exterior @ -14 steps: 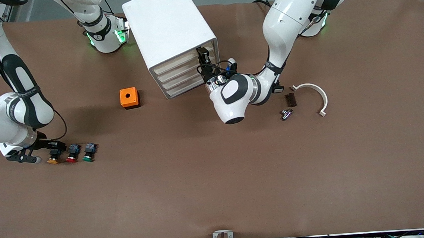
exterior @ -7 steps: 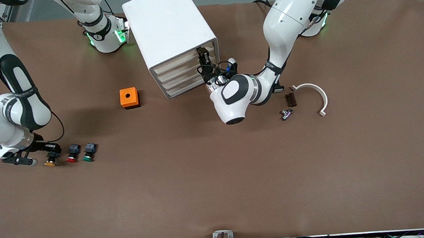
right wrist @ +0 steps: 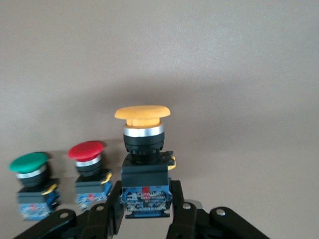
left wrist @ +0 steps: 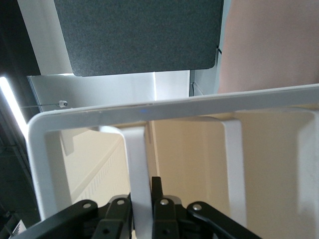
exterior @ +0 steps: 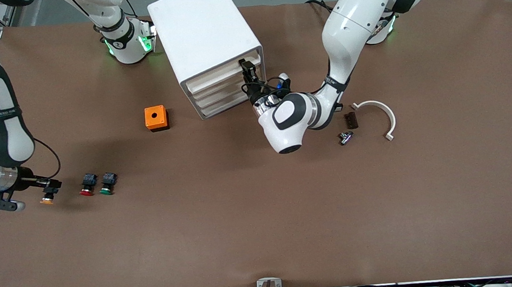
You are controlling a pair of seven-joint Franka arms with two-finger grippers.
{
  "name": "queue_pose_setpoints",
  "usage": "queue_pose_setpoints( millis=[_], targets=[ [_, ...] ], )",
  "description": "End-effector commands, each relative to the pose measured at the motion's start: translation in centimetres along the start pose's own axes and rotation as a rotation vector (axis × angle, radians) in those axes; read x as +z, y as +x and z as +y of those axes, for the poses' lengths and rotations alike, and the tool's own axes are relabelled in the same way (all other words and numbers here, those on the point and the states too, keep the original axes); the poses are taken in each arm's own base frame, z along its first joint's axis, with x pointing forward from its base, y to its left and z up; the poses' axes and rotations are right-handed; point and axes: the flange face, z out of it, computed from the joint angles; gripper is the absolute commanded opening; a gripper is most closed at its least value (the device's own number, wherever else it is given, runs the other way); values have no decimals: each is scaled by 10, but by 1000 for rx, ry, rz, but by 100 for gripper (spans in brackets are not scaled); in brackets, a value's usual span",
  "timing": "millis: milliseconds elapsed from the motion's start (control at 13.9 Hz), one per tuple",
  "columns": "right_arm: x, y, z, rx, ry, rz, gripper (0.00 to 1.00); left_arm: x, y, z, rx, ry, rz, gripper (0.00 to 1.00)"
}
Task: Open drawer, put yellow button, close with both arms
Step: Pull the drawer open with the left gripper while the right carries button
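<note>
Two grips clamped: right gripper [right wrist: 144,209] pinching light, rigid yellow button [right wrist: 143,149] by its blocky body beside red button [right wrist: 88,167], left gripper [left wrist: 142,216] clenched on drawer [left wrist: 164,107] handle.

Right arm: reaches out low at its end of the table, wrist pointing down; right gripper [exterior: 50,190] clamped on the yellow button [right wrist: 142,130]. Left arm: elbow bent, wrist tilted up; left gripper [exterior: 247,70] closed on the top drawer [left wrist: 139,164] front.

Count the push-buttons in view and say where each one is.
3. The yellow button is held in the right gripper, at the right arm's end. The red button and green button sit side by side on the table nearby.
</note>
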Motion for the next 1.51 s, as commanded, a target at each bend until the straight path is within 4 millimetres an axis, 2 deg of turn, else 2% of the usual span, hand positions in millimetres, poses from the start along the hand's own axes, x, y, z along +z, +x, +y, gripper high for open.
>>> queue_pose_setpoints(
  millis=[0,144,216,359,575,719,934,1222,1437],
  targets=[
    [-17,8,-18,66,17,-7,0,-29,8,4,19,-11,-49,10],
    [-28,8,-26,106,17,8,0,-39,10,4,20,-15,-68,11],
    [-35,7,-27,131,18,10,0,-51,12,2,27,-24,-85,11],
    [-48,3,-44,191,18,-11,0,-62,17,4,23,-36,-102,11],
    [-76,-10,-77,276,16,-32,0,-87,26,3,23,-55,-140,12],
    [-101,-26,-109,344,9,-57,0,-96,30,5,23,-57,-156,13],
    [-124,-63,-161,448,10,-66,0,-115,39,7,22,-61,-188,14],
    [-158,-127,-236,593,54,-68,0,-131,47,12,19,-69,-218,18],
    [-172,-176,-306,725,49,-56,0,-133,48,13,16,-70,-221,22]
  ],
)
